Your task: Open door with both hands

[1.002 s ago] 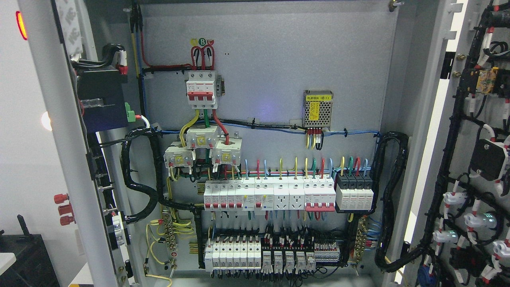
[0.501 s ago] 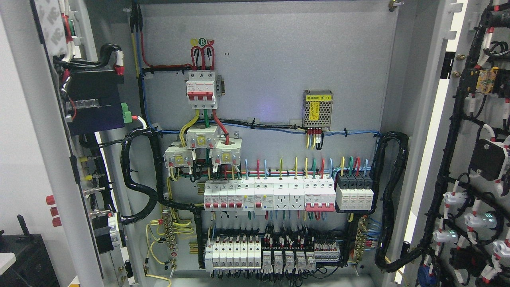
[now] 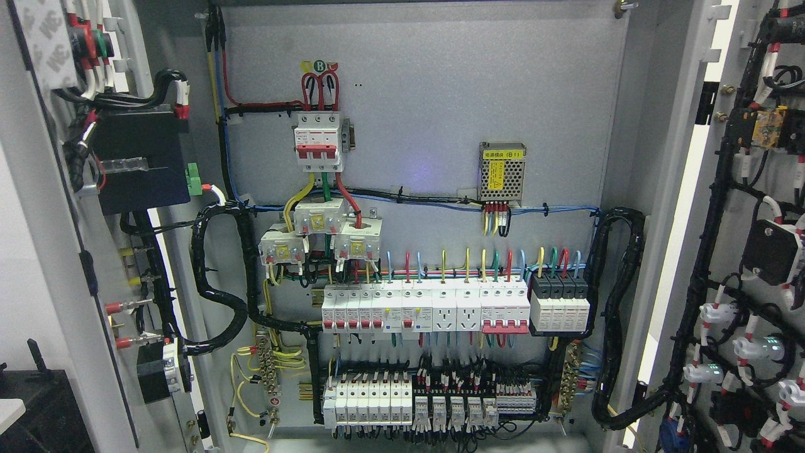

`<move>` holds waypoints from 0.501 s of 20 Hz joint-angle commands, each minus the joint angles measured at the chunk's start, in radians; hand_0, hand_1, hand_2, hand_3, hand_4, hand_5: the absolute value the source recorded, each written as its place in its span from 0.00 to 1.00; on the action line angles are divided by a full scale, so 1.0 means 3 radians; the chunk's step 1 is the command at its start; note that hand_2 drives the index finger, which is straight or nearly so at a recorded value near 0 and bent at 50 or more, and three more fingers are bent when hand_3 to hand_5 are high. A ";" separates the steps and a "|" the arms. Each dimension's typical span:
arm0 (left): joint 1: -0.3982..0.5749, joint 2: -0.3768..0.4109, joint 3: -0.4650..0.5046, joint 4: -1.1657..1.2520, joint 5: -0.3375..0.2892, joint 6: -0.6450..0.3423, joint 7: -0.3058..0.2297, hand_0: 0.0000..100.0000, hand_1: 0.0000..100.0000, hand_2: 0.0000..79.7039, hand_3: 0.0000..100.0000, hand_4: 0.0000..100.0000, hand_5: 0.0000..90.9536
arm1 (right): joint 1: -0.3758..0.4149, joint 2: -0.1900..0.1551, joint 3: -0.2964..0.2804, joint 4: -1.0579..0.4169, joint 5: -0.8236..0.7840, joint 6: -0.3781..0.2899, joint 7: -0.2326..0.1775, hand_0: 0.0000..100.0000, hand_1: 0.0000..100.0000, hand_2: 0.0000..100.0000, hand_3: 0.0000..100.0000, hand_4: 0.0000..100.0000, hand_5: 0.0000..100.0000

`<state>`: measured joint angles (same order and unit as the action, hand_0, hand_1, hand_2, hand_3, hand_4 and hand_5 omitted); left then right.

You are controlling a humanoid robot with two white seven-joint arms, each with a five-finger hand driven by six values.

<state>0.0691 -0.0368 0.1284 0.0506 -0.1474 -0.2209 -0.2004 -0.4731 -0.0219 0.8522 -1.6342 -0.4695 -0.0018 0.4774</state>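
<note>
Neither hand shows anywhere in the head view, so whether their fingers are spread or curled cannot be told. Both doors of the cabinet stand open. At the left edge the left door (image 3: 44,251) is swung wide, its inner face turned into view with a dark box (image 3: 141,160), bundled black wires and a few red-tipped terminals (image 3: 119,326) fixed to it. At the right edge the right door (image 3: 764,207) is also swung out, its inner face covered in black cable runs, white plugs and a small yellow part near the top. Between the doors lies the grey back panel (image 3: 440,94). A white breaker with red levers (image 3: 319,141) sits upper left on it, with three white blocks just below. A small metal mesh box with a yellow label (image 3: 501,171) is mounted to the right of centre. Lower down, a row of white switches (image 3: 424,306) runs across the panel, and a second row (image 3: 427,402) sits beneath it near the bottom. A thick black hose (image 3: 619,314) loops down the right side of the panel.
</note>
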 commanded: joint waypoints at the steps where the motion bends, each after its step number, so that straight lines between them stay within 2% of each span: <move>1: 0.0000 -0.0005 -0.0004 0.0000 0.0000 0.0000 -0.0017 0.00 0.00 0.00 0.00 0.04 0.00 | -0.0044 0.0083 0.0069 0.0063 0.0041 0.0001 -0.0001 0.00 0.00 0.00 0.00 0.00 0.00; 10: 0.0000 -0.0005 0.0001 0.0000 0.0000 0.0000 -0.0017 0.00 0.00 0.00 0.00 0.04 0.00 | -0.0105 0.0119 0.0155 0.0094 0.0103 0.0001 -0.0001 0.00 0.00 0.00 0.00 0.00 0.00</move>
<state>0.0691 -0.0376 0.1285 0.0506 -0.1474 -0.2209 -0.2052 -0.4932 -0.0087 0.8739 -1.6196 -0.4476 -0.0017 0.4757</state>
